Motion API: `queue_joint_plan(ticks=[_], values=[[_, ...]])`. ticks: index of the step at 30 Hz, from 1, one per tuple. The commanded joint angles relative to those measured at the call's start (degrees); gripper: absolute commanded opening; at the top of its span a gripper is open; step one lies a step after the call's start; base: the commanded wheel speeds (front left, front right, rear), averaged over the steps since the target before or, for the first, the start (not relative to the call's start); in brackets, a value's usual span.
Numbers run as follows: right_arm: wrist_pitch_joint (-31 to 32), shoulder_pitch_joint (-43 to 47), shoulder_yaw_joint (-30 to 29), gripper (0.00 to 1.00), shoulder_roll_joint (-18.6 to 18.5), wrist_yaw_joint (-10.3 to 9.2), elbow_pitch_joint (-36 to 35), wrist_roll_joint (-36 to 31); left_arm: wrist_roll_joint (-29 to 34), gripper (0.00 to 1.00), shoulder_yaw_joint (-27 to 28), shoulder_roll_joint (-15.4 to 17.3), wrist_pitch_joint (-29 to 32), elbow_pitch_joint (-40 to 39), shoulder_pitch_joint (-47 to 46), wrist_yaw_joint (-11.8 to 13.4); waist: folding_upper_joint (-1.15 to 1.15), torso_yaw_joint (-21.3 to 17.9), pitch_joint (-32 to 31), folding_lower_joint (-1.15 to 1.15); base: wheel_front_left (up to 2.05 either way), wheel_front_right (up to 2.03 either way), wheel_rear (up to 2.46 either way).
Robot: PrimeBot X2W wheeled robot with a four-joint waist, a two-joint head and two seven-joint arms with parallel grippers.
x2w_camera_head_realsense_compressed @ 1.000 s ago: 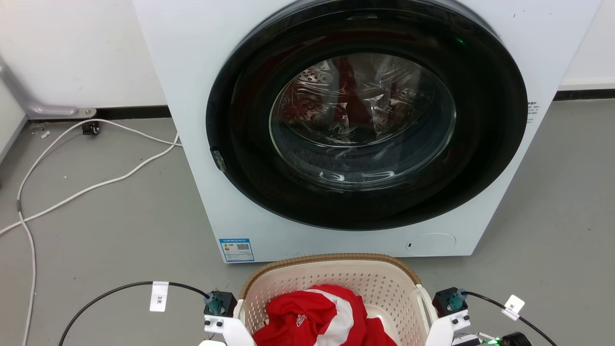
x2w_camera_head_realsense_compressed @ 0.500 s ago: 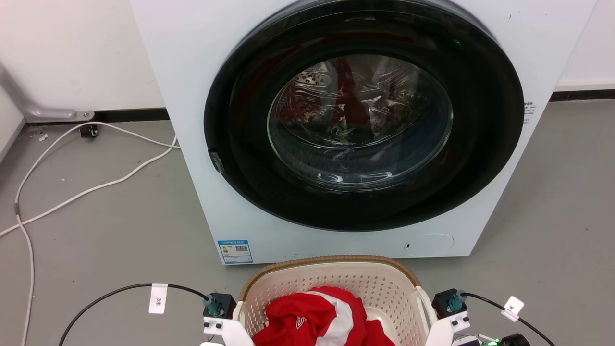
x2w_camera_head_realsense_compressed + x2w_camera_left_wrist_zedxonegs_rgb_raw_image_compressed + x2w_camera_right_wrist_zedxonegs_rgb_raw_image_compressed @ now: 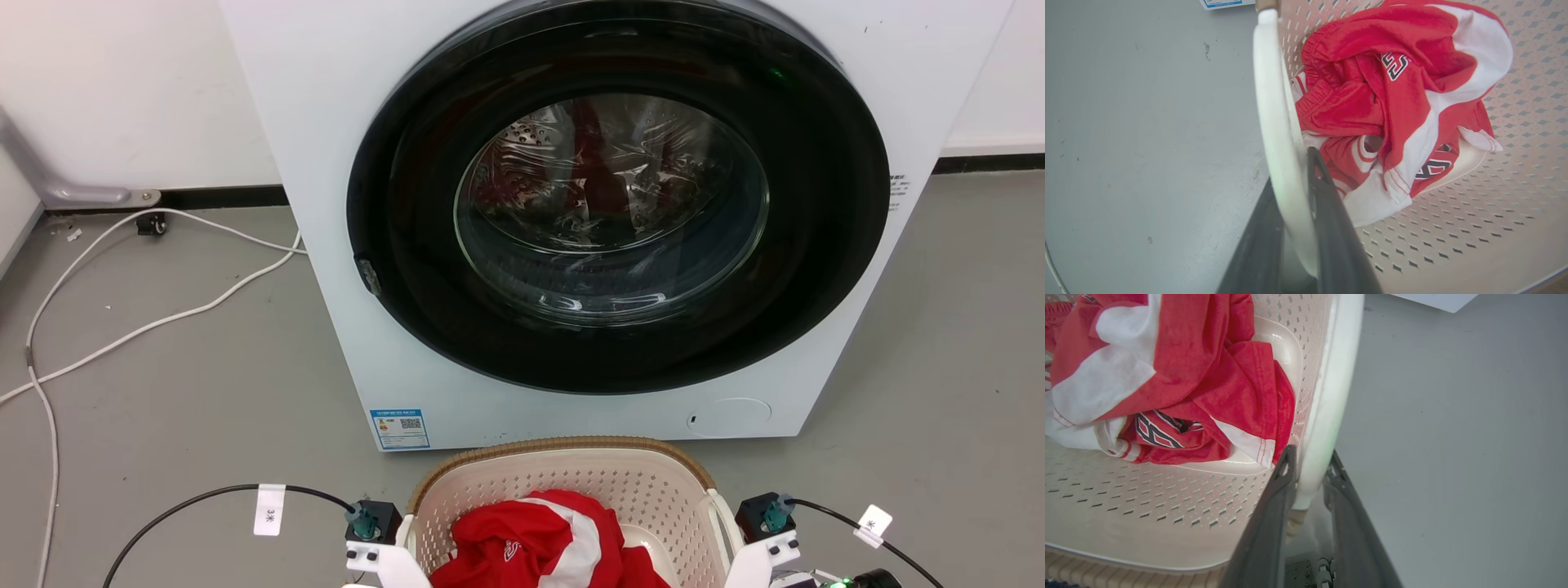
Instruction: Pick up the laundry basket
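Laundry basket (image 3: pixel 571 478) low, just before washing machine (image 3: pixel 326 163), door shut. Lifted or grounded: cannot tell. Left gripper (image 3: pixel 1290 171) clamps left handle (image 3: pixel 1274 102), one finger each side. Right gripper (image 3: pixel 1311 457) likewise on right handle (image 3: pixel 1339 375). Paired grip likely for level lift. Red-white garment (image 3: pixel 539 539) heaped inside. Grey floor (image 3: pixel 204 367) smooth. White cable (image 3: pixel 163 314) left, well apart.

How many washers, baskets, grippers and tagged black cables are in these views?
Washing machine: 1
Laundry basket: 1
Grippers: 2, the left gripper and the right gripper
Tagged black cables: 2, the left cable and the right cable
Total: 6
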Motion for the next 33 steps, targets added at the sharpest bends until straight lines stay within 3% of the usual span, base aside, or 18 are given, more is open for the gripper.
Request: queue_joint_plan(ticks=[1,33], values=[[-0.16,0.52,0.49,0.00,0.31,0.20,-0.37,-0.18,-0.36,0.00,-0.25,-0.87,-0.67,-0.68,-0.91,-1.03,0.00,0.01,-0.02,0.00,0.00,0.00,0.00],[0.12,0.73,1.99,0.00,0.61,0.20,-0.37,1.79,-3.30,0.00,-3.29,-0.28,-1.02,-0.37,-1.20,-0.96,0.00,0.09,-0.40,0.00,0.00,0.00,0.00]])
